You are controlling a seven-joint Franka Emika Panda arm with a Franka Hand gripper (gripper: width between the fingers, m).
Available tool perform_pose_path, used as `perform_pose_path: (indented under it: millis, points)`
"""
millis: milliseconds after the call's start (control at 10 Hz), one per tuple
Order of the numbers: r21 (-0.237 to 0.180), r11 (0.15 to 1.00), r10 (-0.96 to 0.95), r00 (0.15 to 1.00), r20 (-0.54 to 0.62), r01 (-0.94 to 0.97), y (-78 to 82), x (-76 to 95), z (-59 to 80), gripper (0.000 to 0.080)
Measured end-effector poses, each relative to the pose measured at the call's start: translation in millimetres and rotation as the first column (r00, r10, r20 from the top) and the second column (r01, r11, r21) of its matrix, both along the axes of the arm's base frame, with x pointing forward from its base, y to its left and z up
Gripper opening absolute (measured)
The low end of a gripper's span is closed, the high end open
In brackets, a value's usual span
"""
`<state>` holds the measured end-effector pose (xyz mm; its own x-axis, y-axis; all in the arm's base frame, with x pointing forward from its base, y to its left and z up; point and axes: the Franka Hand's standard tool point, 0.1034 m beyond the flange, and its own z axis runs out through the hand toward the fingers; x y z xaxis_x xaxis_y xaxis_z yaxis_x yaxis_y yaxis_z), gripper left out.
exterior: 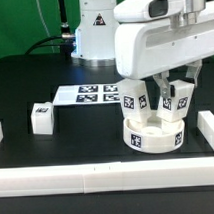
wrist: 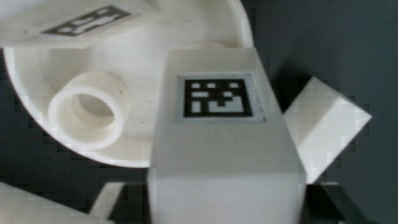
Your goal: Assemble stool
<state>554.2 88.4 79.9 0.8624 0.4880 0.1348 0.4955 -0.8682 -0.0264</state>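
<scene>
Standing on the seat (exterior: pixel 156 140), a leg (exterior: pixel 178 100) is straddled by the gripper (exterior: pixel 176 85); it is clamped.

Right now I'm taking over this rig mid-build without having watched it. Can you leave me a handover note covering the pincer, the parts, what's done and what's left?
Pincer: closed on one leg, held upright at the seat.
Parts: a second leg stands on the seat beside it. The third leg sits loose on the table, toward the exterior view's left, near the marker board.
Done: two legs are at the seat. Whether either is fully fixed cannot be told.
Left: probably finish those two, then fit the third leg. One socket shows empty.
</scene>
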Motion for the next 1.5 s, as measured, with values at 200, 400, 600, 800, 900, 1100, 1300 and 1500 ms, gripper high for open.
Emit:
perform_pose_path:
  millis: [200,400,600,800,900,1100,1300,1500]
  points:
    - [0.000,1.000,-0.019,1.000,-0.001,0.019,-1.0,0.4,0.1,0.0335]
    - [0.014,0.989,-0.149,0.989,-0.015,0.150,-1.0,0.2,-0.3,0.0335]
    - [0.033,0.939,-0.340,0.940,-0.030,0.341,-1.5,-0.2,-0.9,0.0335]
    - [0.050,0.861,-0.505,0.862,-0.041,0.507,2.0,-0.2,-1.0,0.0337]
    - [0.063,0.794,-0.603,0.796,-0.051,0.605,6.2,-0.4,-0.9,0.0337]
    - [0.074,0.697,-0.710,0.700,-0.072,0.714,18.9,-2.2,-0.9,0.0337]
    - [0.079,0.541,-0.830,0.547,-0.106,0.837,21.2,-2.4,-1.3,0.0337]
    - [0.080,0.463,-0.875,0.469,-0.119,0.883,19.6,-1.7,-1.2,0.0337]
